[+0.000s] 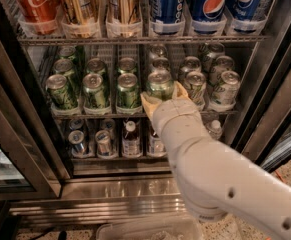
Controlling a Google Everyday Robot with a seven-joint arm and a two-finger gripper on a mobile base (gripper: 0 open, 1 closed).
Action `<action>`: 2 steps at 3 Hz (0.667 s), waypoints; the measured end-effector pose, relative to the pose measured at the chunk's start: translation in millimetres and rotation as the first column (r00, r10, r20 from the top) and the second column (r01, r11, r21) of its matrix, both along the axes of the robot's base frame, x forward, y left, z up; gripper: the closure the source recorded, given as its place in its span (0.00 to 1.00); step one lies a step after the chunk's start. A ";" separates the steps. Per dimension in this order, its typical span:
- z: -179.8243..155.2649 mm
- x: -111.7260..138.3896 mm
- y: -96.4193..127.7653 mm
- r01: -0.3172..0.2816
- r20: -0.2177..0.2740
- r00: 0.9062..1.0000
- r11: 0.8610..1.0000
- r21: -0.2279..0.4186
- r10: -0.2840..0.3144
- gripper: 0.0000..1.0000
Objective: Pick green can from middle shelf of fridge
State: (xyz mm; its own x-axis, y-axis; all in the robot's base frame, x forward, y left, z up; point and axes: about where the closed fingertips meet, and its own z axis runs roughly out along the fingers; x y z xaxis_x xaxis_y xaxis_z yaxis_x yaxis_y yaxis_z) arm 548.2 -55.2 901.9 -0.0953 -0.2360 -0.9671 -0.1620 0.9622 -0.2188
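Observation:
My gripper reaches into the open fridge. Its pale fingers are shut around a green can with a silver top. It holds the can upright at the front edge of the middle shelf, just right of the green lanes. Three lanes of other green cans stand on the left of that wire shelf, and white cans on the right. My arm hides the lower part of the held can and the shelf front behind it.
The rack above holds red, gold and blue cans. The rack below holds small bottles and cans. Dark door edges stand left and right. A ribbed steel base runs below.

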 end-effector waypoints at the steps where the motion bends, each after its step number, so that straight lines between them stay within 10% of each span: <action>1: -10.5 2.3 -47.9 -0.010 -0.084 0.996 0.999 -0.048 0.006 1.00; 2: -31.9 -3.9 -44.2 -0.130 -0.164 0.980 0.984 -0.121 0.110 1.00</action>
